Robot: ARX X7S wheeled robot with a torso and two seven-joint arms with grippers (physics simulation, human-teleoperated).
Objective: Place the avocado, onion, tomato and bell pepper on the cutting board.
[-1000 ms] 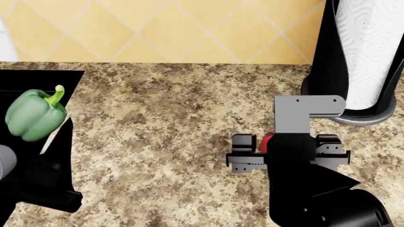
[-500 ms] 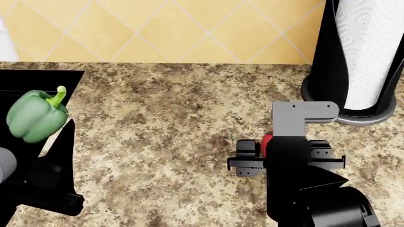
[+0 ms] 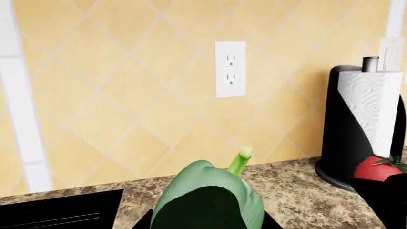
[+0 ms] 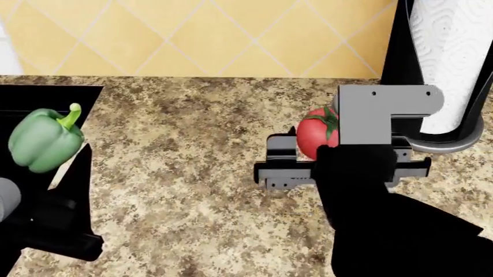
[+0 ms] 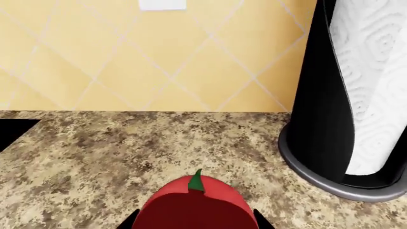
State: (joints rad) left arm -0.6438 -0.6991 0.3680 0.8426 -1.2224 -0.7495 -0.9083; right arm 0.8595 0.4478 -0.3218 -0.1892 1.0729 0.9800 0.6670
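My left gripper (image 4: 48,168) is shut on the green bell pepper (image 4: 43,141) and holds it in the air at the far left, stem up. The pepper fills the bottom of the left wrist view (image 3: 210,195). My right gripper (image 4: 317,151) is shut on the red tomato (image 4: 312,135) and holds it above the counter, left of the paper towel stand. The tomato sits between the jaws in the right wrist view (image 5: 197,202) and shows in the left wrist view (image 3: 375,169). The avocado, the onion and the cutting board are out of view.
A black paper towel holder (image 4: 439,63) with a white roll stands at the back right, close to my right arm. A black cooktop (image 4: 38,95) lies at the left under the pepper. Speckled brown counter (image 4: 193,161) spans the middle. The tiled wall carries an outlet (image 3: 230,68).
My right gripper has risen from the counter with the tomato, which now shows more fully. The left gripper and the bell pepper have stayed in place.
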